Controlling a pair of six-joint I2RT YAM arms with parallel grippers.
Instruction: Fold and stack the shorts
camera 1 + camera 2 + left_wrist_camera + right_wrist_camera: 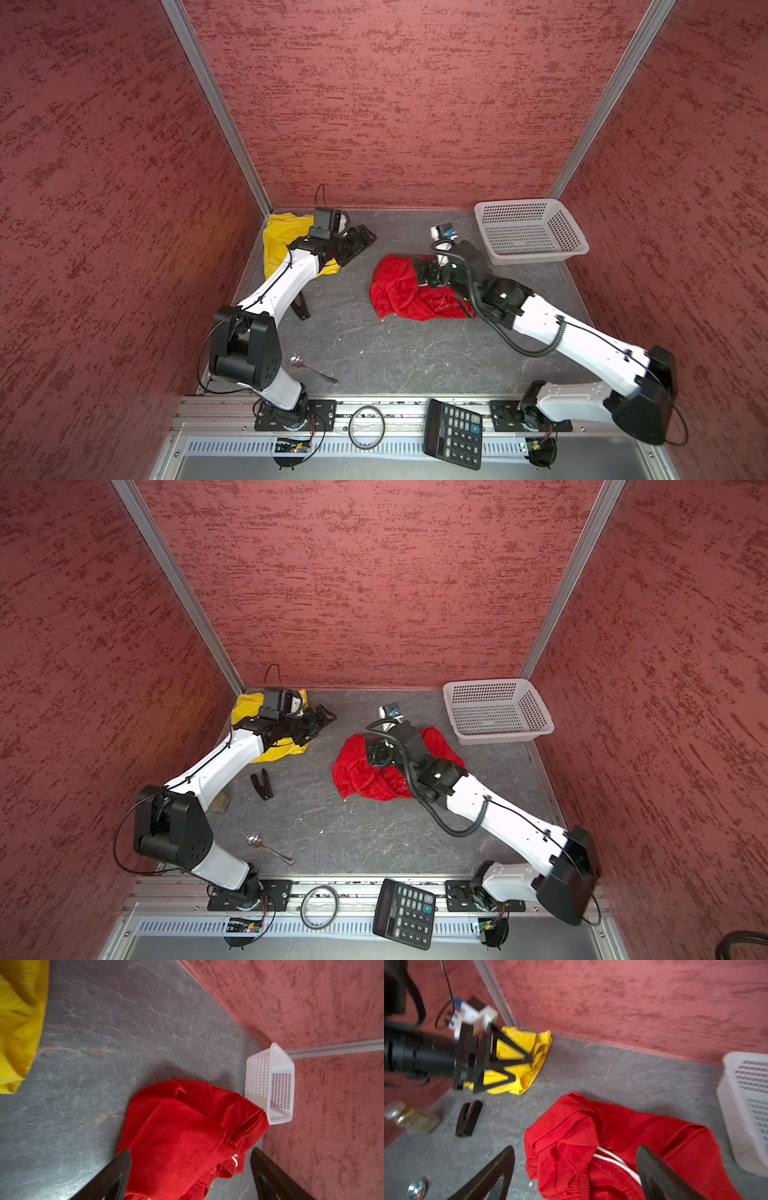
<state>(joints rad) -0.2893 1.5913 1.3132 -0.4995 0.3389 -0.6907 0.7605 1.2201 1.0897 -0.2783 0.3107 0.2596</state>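
Your right claw (575, 1149) hangs wide open and empty high over the crumpled red shorts (566, 1126), seemingly to take an edge, while your left claw (523, 1069), likewise spread and empty, has the yellow shorts (538, 1042) just behind it.

Red shorts (176, 1136): thin woven cloth, matt; drawstring (602, 1157) a smooth white cord. Yellow shorts (529, 1043): thin cloth, faintly sheeny. Basket (536, 257): white perforated plastic, smooth. Tabletop (395, 353): grey, stone-like, matt, veined. Spoon (294, 360): polished metal. Calculator (455, 434): black plastic. Walls (374, 104): rough, mottled red finish.
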